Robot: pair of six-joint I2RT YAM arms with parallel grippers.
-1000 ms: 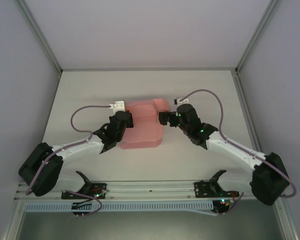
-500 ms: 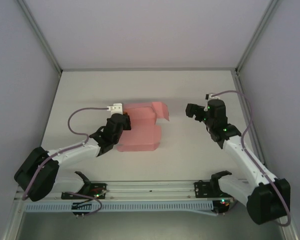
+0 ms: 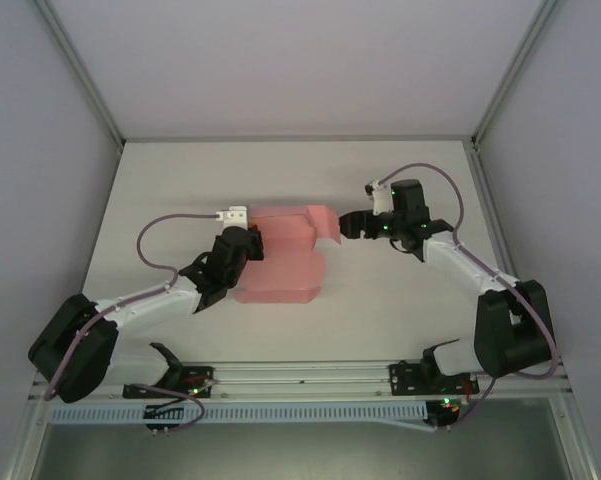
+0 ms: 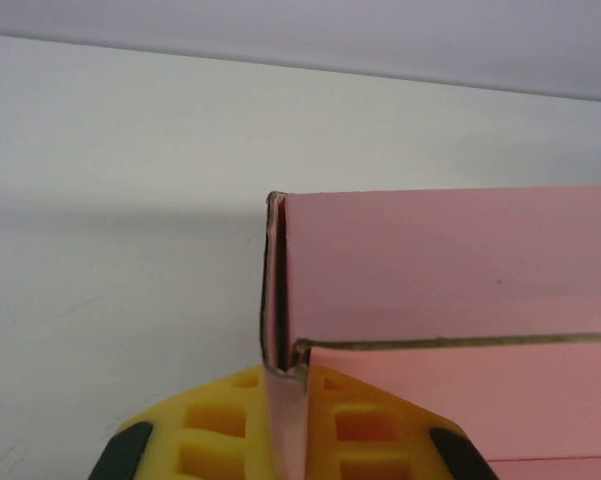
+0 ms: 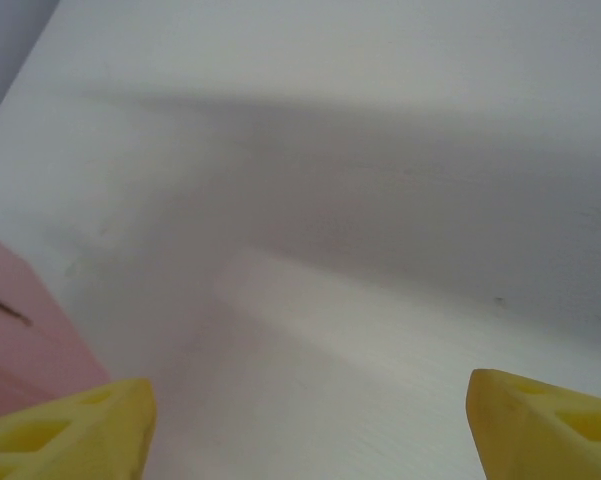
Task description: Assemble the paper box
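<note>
One paper box [image 3: 280,272], part-folded, flat on table [image 3: 170,190]. Long axis unclear, about as wide as deep. One left gripper [image 4: 286,425] clamped on the box's left wall. One raised flap at box's far-right corner points right. One right gripper [image 3: 348,224] just right of flap, fingers apart.

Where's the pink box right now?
In the top view the paper box lies near centre, left edge pinched by the left gripper, the right gripper just off its right flap.
</note>
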